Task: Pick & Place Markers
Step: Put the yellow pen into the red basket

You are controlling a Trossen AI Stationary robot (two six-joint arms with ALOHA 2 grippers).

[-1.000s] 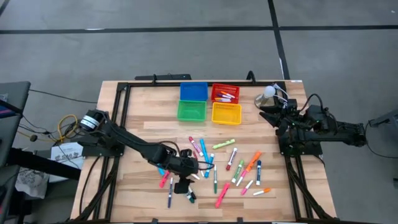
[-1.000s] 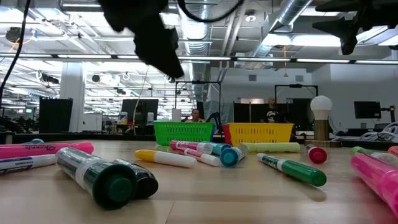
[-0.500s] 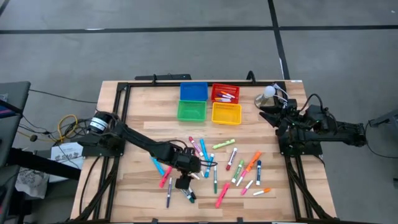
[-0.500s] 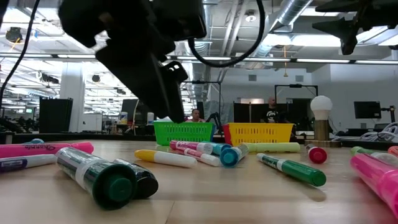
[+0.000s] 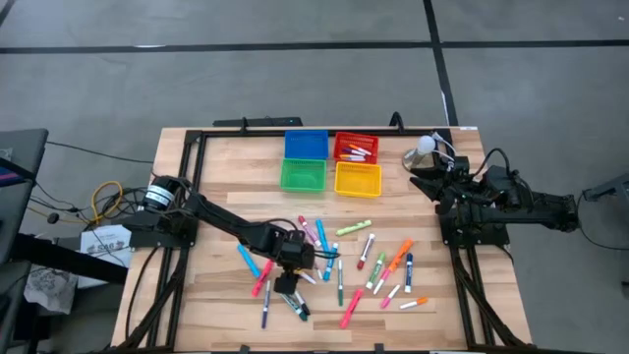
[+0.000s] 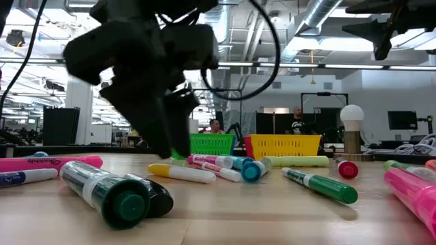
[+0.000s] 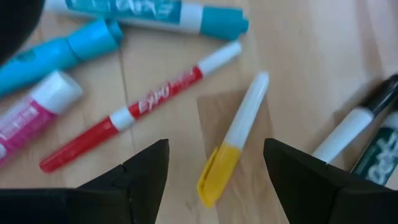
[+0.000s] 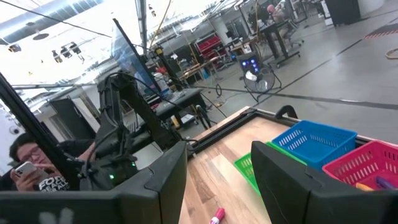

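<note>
Several markers [image 5: 344, 261] in many colours lie scattered flat on the near half of the wooden table. My left gripper [image 5: 288, 282] hangs low over the left part of the pile, open. In the left wrist view its fingers [image 7: 143, 177] stand on either side of a white marker with a yellow cap [image 7: 233, 144], touching nothing. The low view shows that marker [image 6: 181, 173] lying on the table just below the dark gripper [image 6: 153, 109]. My right gripper [image 5: 421, 177] waits open at the table's far right corner [image 8: 217, 180].
Four small bins stand at the far edge: blue [image 5: 306, 145], red [image 5: 355, 147] with a few markers inside, green [image 5: 302, 175], yellow [image 5: 357, 179]. A white globe lamp [image 5: 425, 145] stands by the right arm. Red [image 7: 124, 118] and teal [image 7: 155, 12] markers lie close to the yellow-capped one.
My left gripper has come down toward the table, from well above the markers to just over the yellow-capped one, drifting slightly toward the far edge. The markers have stayed where they lay.
</note>
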